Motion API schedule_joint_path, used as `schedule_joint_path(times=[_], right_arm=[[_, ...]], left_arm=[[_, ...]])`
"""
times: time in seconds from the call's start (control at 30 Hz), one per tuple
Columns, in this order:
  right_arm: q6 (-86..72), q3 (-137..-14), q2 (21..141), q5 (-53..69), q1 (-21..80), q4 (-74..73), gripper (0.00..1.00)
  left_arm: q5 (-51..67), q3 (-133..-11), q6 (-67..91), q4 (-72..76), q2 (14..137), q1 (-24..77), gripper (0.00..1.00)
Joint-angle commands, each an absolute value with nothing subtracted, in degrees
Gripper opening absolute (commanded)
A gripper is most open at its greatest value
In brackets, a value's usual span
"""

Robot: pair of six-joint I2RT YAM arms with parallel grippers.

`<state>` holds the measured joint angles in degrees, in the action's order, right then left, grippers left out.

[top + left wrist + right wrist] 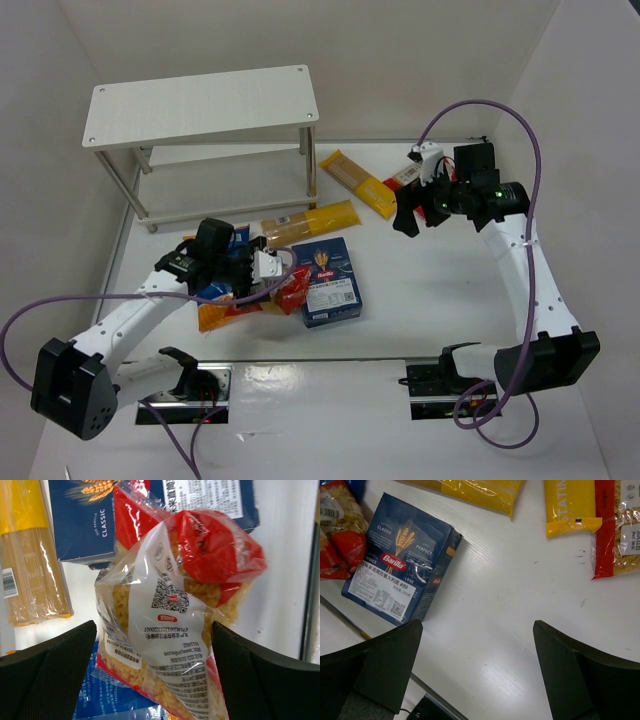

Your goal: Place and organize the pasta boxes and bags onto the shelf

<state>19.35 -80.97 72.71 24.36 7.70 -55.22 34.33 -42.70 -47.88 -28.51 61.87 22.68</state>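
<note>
- Top view: the shelf (200,105) stands in the upper left of the frame. The packages lie on the table (430,300), in front of it and to its right.
- The dark blue box (330,285) lies flat at the centre. One long yellow pack (310,222) lies just above it, and the second yellow pack (358,182) slants toward the lower right.
- The left gripper (255,270) hangs over the pile left of the box. That pile is a red-edged bag (288,290) lying on the blue-and-orange bag (215,312).
- The left wrist view shows the jaws: they are spread wide, with one black finger (50,680) at each lower corner. The red-edged bag sits between them with its QR label facing up. There is a gap on the left side, and no squeeze shows.
- In the top view the right gripper (410,215) sits at the upper right, and its arm hides most of what lies there.
- The right wrist view shows what is hidden: the other red-edged bag (620,525) lies at the frame's right edge, beside a yellow pack.
- The same view shows the right jaws fully apart over bare table and holding nothing, with the blue box at the upper left.
</note>
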Motion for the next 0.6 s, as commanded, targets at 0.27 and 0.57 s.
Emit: schedule_joint_path(times=[0.27, 0.57], right_arm=[[20.5, -79.5, 70.4, 26.0, 6.7, -52.4, 1.00], [20.5, -77.3, 69.2, 25.5, 6.2, -51.9, 1.00]], left_arm=[[34.0, -43.2, -48.3, -25.2, 71.8, 24.5, 1.00], [34.6, -53.0, -46.7, -31.8, 83.5, 25.7, 0.00]])
